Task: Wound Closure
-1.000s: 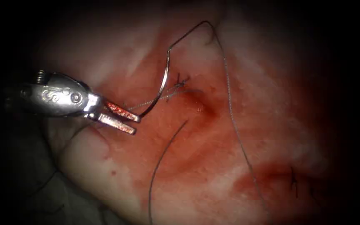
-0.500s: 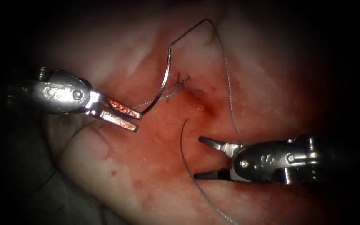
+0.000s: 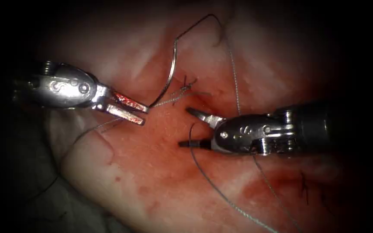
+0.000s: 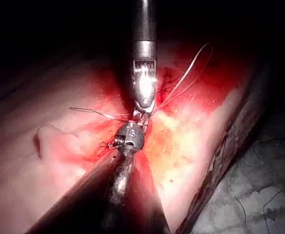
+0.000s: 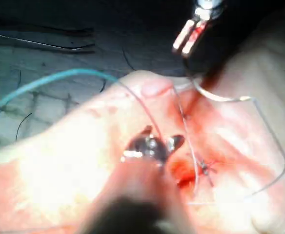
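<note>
The tissue (image 3: pixel 121 181) is a pale slab, stained across its middle with red fluid (image 3: pixel 182 164) that is deepest around the cut (image 3: pixel 208 105); a knotted stitch (image 3: pixel 185 88) with short dark ends sits at the cut's left edge. The left arm's tool (image 3: pixel 128 113) lies over the tissue to the left of the cut, its red-smeared jaws slightly parted at the tips, with the end of the needle (image 3: pixel 171 71) at those tips; whether they grip it cannot be told. The needle rises from there as a thin steel arc, free of the tissue. The thread (image 3: pixel 235 82) leaves the needle's upper end, loops over the top, and descends right of the cut, passing behind the right arm's tool (image 3: pixel 188 127). That tool reaches in just below the cut with jaws spread wide and holding nothing; a second dark strand (image 3: pixel 221 194) crosses at its lower jaw tip.
</note>
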`<action>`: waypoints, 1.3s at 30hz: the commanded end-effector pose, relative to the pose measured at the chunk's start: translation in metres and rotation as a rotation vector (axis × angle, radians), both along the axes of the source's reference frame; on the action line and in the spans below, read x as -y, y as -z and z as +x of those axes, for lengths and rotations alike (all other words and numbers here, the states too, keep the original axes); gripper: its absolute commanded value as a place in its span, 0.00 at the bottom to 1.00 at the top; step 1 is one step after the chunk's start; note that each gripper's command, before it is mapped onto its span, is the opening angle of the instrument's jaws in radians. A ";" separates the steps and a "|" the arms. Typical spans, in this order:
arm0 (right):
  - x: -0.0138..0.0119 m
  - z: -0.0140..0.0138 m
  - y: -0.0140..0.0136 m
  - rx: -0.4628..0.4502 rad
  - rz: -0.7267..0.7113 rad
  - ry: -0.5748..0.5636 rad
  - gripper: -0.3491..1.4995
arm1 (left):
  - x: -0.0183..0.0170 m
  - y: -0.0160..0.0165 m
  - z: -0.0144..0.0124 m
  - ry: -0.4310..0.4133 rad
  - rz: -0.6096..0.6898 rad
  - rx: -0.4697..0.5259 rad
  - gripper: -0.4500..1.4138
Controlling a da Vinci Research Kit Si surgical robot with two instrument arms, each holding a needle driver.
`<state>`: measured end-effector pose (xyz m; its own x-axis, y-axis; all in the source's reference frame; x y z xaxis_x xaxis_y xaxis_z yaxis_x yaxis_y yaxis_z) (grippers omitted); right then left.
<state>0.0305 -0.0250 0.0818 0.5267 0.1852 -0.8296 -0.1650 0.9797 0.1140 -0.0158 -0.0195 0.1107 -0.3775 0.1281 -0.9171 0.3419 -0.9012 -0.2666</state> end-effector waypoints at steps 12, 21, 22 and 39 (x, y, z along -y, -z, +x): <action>0.0080 0.0018 0.0051 -0.067 0.041 0.151 0.00 | -0.0016 -0.0009 -0.0012 0.110 -0.037 -0.018 0.00; 0.0148 0.0024 0.0111 -0.113 0.070 0.286 0.00 | -0.0030 -0.0003 -0.0008 0.170 -0.068 0.010 0.00; 0.0165 0.0027 0.0125 -0.129 0.089 0.332 0.00 | -0.0031 -0.0002 -0.0008 0.174 -0.072 0.010 0.00; 0.0090 -0.0038 0.0144 -0.073 0.002 0.128 0.89 | -0.0031 -0.0001 -0.0007 0.189 -0.075 -0.001 0.00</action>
